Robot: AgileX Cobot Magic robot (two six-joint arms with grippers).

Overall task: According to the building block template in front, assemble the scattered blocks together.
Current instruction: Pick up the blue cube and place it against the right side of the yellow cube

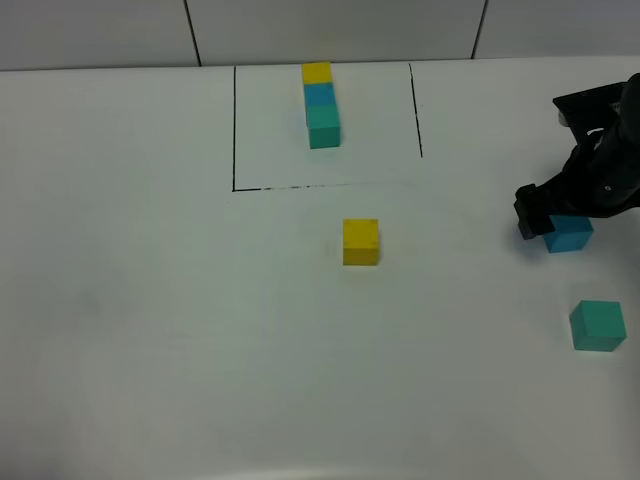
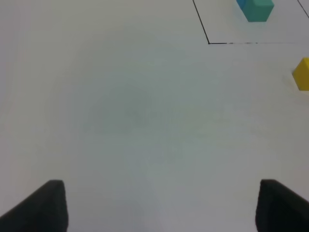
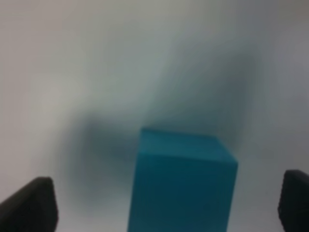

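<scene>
The building block template (image 1: 320, 105), a short yellow, blue, teal-green bar, lies inside the black-lined box at the far middle. Its teal end shows in the left wrist view (image 2: 256, 8). The scattered yellow cube (image 1: 361, 241) sits in front of the box and also shows in the left wrist view (image 2: 302, 73). The blue cube (image 1: 569, 233) sits at the right, the teal-green cube (image 1: 598, 325) nearer the front right. My right gripper (image 1: 556, 222) is open and low, its fingers either side of the blue cube (image 3: 181, 183). My left gripper (image 2: 161, 208) is open and empty over bare table.
The black-lined box (image 1: 234, 130) marks the template area on the white table (image 1: 150, 320). A grey tiled wall (image 1: 330, 30) runs behind the table. The right arm (image 1: 600, 150) hangs over the table's right edge.
</scene>
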